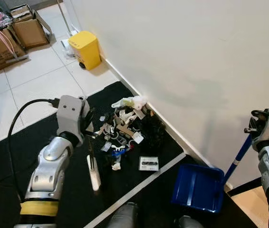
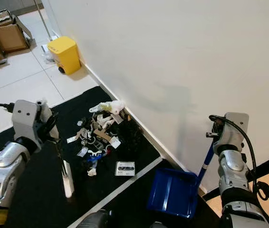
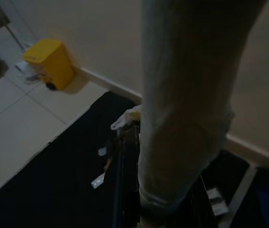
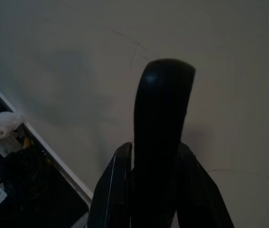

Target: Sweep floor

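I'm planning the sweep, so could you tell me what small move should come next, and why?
Probably draw the brush through the litter toward the dustpan: the left pincer holds the brush beside the pile, and the pan waits across the white strip.

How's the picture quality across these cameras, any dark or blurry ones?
Both eye views are bright and sharp, with a soft shadow on the wall above the litter pile. Left wrist view is dim, with a blurred pale handle up close. Right wrist view is darkest, a black handle between the fingers.

Litter pile [image 2: 103, 137] on black mat [image 2: 39, 190], blue dustpan [image 2: 172, 192] nearby.
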`<state>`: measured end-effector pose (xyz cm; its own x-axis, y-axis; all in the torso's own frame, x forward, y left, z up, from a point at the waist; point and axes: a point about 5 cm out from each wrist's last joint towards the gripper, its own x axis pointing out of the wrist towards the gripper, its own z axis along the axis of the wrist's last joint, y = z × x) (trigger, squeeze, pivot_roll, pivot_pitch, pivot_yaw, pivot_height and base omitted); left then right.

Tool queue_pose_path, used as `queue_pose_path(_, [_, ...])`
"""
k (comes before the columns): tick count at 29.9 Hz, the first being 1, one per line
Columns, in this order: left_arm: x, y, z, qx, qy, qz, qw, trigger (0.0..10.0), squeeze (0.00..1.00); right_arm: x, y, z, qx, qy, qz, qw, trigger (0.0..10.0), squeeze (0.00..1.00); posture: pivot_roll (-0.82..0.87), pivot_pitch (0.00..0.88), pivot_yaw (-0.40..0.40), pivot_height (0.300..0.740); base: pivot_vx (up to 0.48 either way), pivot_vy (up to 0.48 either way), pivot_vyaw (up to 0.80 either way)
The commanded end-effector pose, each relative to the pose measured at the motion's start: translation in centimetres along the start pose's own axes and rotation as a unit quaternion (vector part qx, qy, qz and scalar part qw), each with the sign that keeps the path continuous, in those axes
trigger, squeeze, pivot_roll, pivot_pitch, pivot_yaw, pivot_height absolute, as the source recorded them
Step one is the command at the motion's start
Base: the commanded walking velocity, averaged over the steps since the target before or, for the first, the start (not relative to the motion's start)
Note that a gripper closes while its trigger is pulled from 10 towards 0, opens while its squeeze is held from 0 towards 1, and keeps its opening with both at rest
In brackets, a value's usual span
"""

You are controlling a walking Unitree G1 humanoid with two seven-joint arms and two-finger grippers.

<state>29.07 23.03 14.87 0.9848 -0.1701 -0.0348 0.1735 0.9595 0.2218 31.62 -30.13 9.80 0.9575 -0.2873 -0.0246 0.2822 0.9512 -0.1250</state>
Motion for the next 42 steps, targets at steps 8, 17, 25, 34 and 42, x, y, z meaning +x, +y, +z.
queue_pose_path(8, [-1.3, 3.7, -0.2, 0.039, 0.01, 0.037, 0.998, 10.0, 0.0, -0.3, 0.2, -0.2, 0.039, -0.018, -0.006, 0.999, 10.0, 0.0, 0.23, 0.198, 0.072, 0.74, 0.0, 0.0, 0.0])
queue_pose_path(17, [-1.1, 3.3, -0.4, 0.039, 0.007, 0.032, 0.999, 10.0, 0.0, -0.1, -0.9, 1.7, 0.039, -0.067, -0.012, 0.997, 10.0, 0.0, 0.21, 0.183, 0.067, 0.74, 0.0, 0.0, 0.0])
queue_pose_path(25, [-0.8, 2.7, -0.6, 0.032, 0.005, 0.025, 0.999, 10.0, 0.0, -0.6, -1.4, 1.4, 0.01, -0.068, 0.0, 0.998, 10.0, 0.0, 0.19, 0.174, 0.066, 0.74, 0.0, 0.0, 0.0])
queue_pose_path(34, [-0.5, 2.8, -0.6, 0.031, 0.001, 0.027, 0.999, 10.0, 0.0, -0.4, 0.2, 0.5, 0.077, -0.048, 0.002, 0.996, 10.0, 0.0, 0.2, 0.17, 0.066, 0.74, 0.0, 0.0, 0.0])
queue_pose_path(42, [-0.8, 2.9, -0.8, 0.032, 0.003, 0.03, 0.999, 10.0, 0.0, 0.0, 0.6, 1.3, 0.101, -0.062, 0.01, 0.993, 10.0, 0.0, 0.21, 0.173, 0.064, 0.74, 0.0, 0.0, 0.0])
